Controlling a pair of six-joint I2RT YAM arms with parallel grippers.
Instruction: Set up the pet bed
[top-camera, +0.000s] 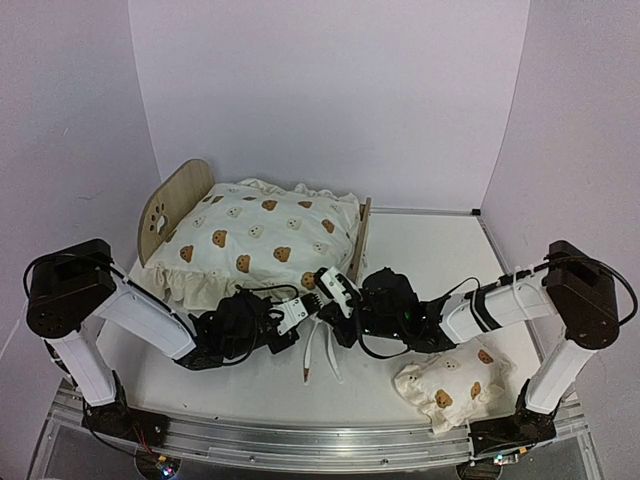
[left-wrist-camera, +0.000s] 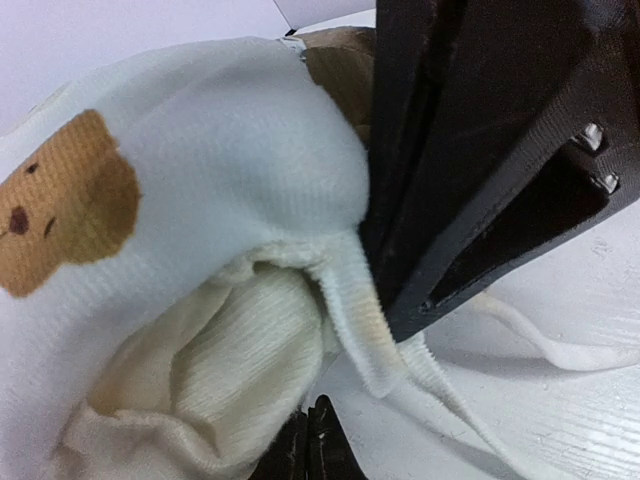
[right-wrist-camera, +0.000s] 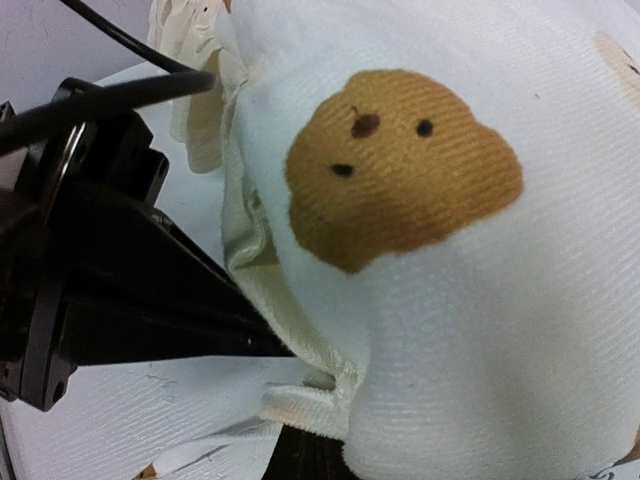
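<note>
The pet bed (top-camera: 165, 205) stands at the back left, its paw-print headboard on the left and its low footboard (top-camera: 362, 232) on the right. A bear-print cushion (top-camera: 255, 235) covers it. Both grippers meet at the cushion's near right corner. My left gripper (top-camera: 300, 312) (left-wrist-camera: 315, 448) is shut, the cream ruffle (left-wrist-camera: 230, 360) lies against it, and nothing shows between its tips. My right gripper (top-camera: 335, 290) (right-wrist-camera: 312, 462) sits under the corner, mostly hidden, shut where the hem (right-wrist-camera: 320, 400) folds into it. White ties (top-camera: 315, 355) (left-wrist-camera: 470, 410) trail on the table.
A small bear-print pillow (top-camera: 450, 385) lies at the front right, by the right arm's base. White walls close in the back and both sides. In each wrist view the other arm's black gripper body (left-wrist-camera: 480, 150) (right-wrist-camera: 100, 290) fills one side, very close.
</note>
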